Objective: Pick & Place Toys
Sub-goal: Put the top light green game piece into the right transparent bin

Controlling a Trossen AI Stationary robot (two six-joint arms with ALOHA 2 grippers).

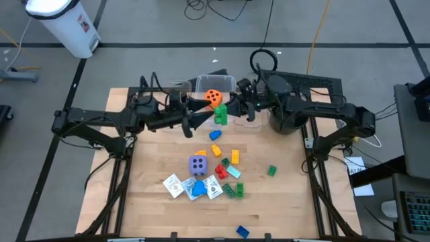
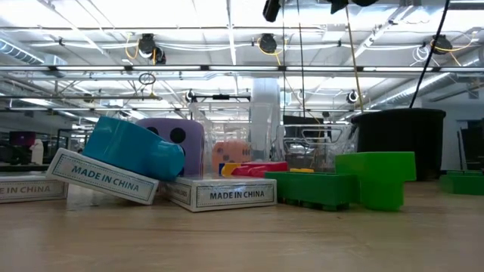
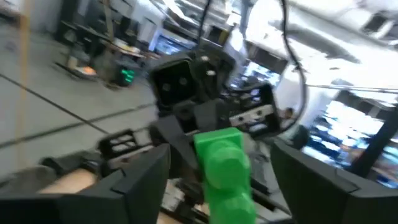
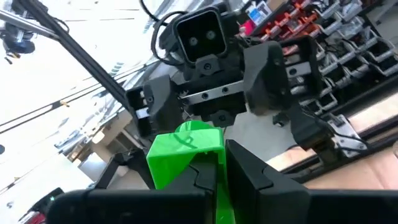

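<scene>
Brick, green (image 1: 220, 115): held in mid-air between the two grippers, just in front of the clear bin (image 1: 216, 83) at the table's far edge. Right gripper (image 1: 236, 107): fingers clamped on the brick; its wrist view shows the green block (image 4: 186, 155) pinched between the two dark fingers. Left gripper (image 1: 201, 119): facing the right one from the other side, fingers apart on either side of the brick (image 3: 224, 171), gaps visible on both sides.

Die, orange (image 1: 213, 97): inside the clear bin.
Pot, black (image 1: 285, 119): just right of the bin, under the right arm.
Die, purple (image 1: 197, 165): mid-table, near the cards (image 1: 175, 185), which lie fanned at the near side of the heap.
Bricks, loose: blue (image 1: 215, 134) and yellow (image 1: 235, 156) between the grippers and the purple die; red (image 1: 221, 171) and green (image 1: 235, 191) beside the cards; one green (image 1: 272, 171) apart to the right; one blue (image 1: 242, 232) near the front edge.
Table (image 1: 154, 215): light wood.
</scene>
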